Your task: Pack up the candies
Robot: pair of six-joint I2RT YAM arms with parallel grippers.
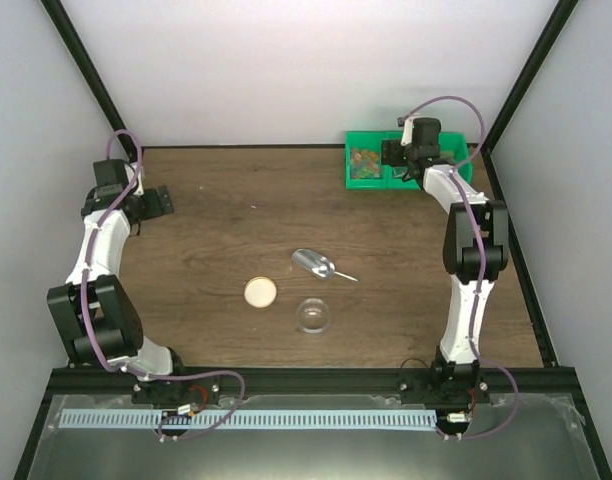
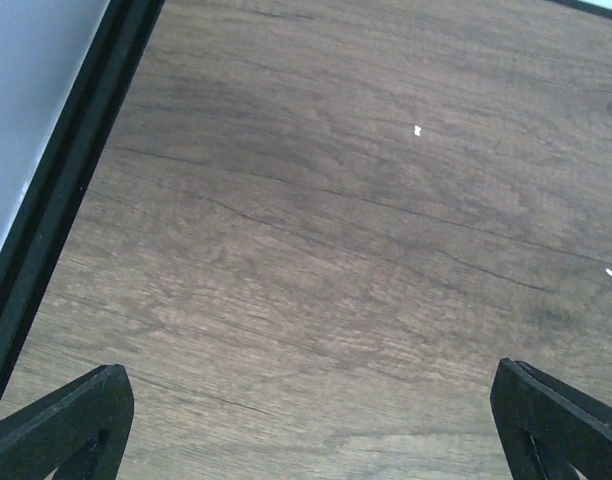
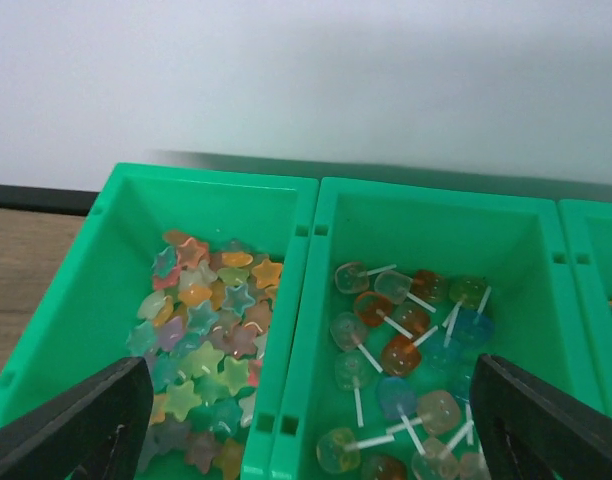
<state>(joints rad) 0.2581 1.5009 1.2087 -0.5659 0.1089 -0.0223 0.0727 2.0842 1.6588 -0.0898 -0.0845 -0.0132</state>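
On the left, the left tool (image 2: 306, 425) hangs over the bare brown wooden surface (image 2: 316, 230), its black fingers spread wide and empty. Mid-surface lie a tan round lid (image 1: 260, 291), a silver metal scoop (image 1: 316, 264) and a clear round jar (image 1: 313, 316), none touching. At the far right, a green plastic bin (image 3: 306, 230) holds the candies (image 3: 201, 340), mixed-colour stars in its left compartment, with round lollipops (image 3: 406, 360) in the next. The right tool (image 3: 306, 420) hovers above them, wide and empty.
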